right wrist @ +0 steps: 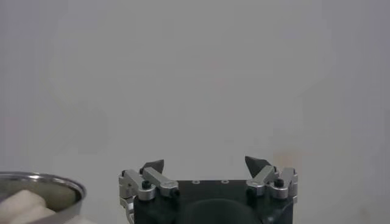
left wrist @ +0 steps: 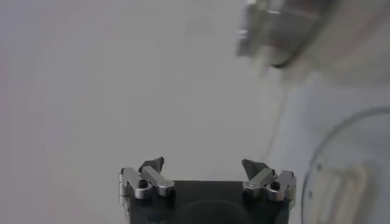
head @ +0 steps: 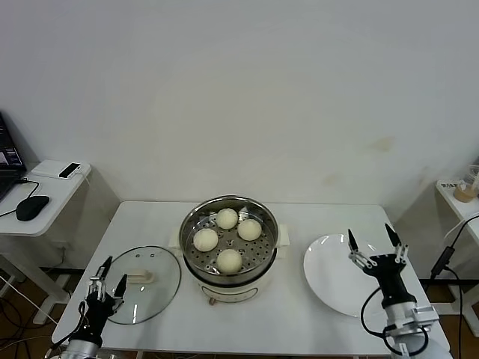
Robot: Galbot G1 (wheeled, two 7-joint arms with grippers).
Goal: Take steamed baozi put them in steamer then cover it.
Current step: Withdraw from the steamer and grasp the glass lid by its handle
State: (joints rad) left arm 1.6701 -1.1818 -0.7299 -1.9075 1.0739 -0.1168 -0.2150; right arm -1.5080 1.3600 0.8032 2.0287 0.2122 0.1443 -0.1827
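Several cream-white baozi (head: 227, 218) lie on the perforated tray of the shiny steamer (head: 196, 264) at the table's middle. The glass cover (head: 159, 288) with its cream handle (head: 139, 277) lies flat on the table left of the steamer; its edge shows in the left wrist view (left wrist: 350, 176). My left gripper (head: 108, 281) is open and empty, raised at the cover's near left edge. My right gripper (head: 372, 241) is open and empty, pointing up over the white plate (head: 329, 273). The steamer's rim with a baozi shows in the right wrist view (right wrist: 42, 185).
A side desk (head: 45, 187) with a mouse stands at the far left. A small shelf with a cup (head: 465, 191) is at the far right. A white wall rises behind the table.
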